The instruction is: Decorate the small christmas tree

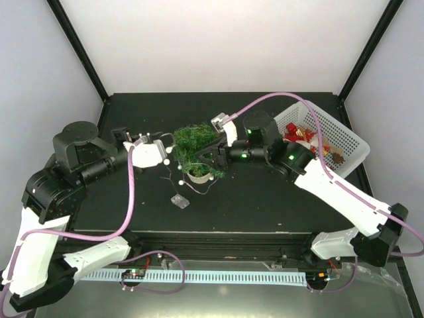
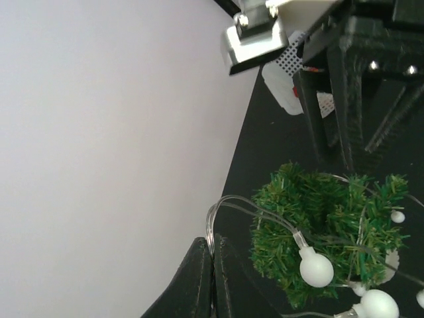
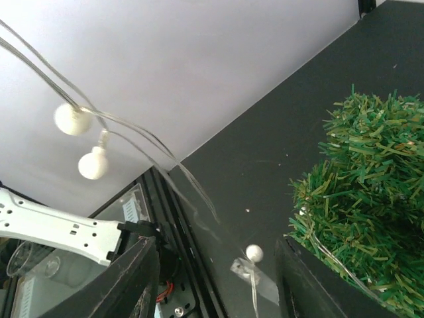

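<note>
So the left gripper [image 2: 212, 255], at the bottom of its wrist view, has its fingers pressed together on the thin clear wire of the light string [image 2: 228, 205]. The wire loops up out of the pinch and runs right, into the small christmas tree [image 2: 324, 225] in the lower right of that frame, with one white bulb [image 2: 316, 268] sitting against the needles. The right gripper [image 3: 215, 265] is spread wide with nothing between its fingers that I can see. The tree fills the right side of that view, just beside one finger, and two more bulbs [image 3: 71, 118] dangle on wire in the upper left. From above, the tree stands mid-frame on the black table [image 1: 265, 199] in its whitish pot [image 1: 197, 173], sandwiched between the two grippers. The string's small clear box [image 1: 179, 200] lies just below it, and the white basket [image 1: 344, 142] of ornaments is off to the right. My worry is that the tree looks light and the wire is already partly wound into it. Any pull from the left probably drags or tips the whole thing instead of laying wire on the branches. The wire also looks thin and slick, so it could slip out of the pinch, and the slack loops could snag on the right gripper's open fingers. The trailing box might get yanked along too.
</note>
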`<state>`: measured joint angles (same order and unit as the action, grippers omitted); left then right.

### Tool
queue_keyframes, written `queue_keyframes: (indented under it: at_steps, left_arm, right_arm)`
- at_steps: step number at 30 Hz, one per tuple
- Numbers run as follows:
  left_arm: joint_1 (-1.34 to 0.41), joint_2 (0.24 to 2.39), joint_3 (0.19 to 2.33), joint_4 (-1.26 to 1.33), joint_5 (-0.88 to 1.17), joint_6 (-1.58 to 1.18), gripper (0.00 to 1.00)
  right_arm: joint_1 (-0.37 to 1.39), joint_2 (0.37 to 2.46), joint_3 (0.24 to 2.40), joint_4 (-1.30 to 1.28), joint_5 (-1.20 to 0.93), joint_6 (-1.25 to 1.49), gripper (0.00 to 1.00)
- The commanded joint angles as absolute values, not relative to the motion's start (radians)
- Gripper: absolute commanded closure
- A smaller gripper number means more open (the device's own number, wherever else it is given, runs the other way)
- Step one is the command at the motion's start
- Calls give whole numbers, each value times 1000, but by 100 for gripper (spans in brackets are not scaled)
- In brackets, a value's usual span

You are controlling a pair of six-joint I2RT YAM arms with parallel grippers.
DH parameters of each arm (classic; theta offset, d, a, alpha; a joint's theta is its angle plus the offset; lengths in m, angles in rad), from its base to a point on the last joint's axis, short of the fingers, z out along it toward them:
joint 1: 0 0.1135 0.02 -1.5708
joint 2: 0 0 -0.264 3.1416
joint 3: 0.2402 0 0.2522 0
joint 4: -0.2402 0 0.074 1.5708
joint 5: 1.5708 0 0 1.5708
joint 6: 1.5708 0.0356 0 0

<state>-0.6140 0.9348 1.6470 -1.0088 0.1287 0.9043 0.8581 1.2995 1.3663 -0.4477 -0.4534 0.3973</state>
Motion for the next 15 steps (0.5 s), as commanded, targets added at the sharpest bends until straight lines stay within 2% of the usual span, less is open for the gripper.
queue_keyframes:
  at_steps: [1,12,15]
  left_arm:
    - [-598,953,1695,-962,87,931,98]
    - [-583,980,1748,-955,88,946,99]
    - [-579,982,1749,-949,89,943,98]
  right_arm:
    - [866,1360,1412,-403,-454,370,50]
    - [895,1487,1477,-335,-526,363,48]
    - [903,1507,1486,-326,-532,368,54]
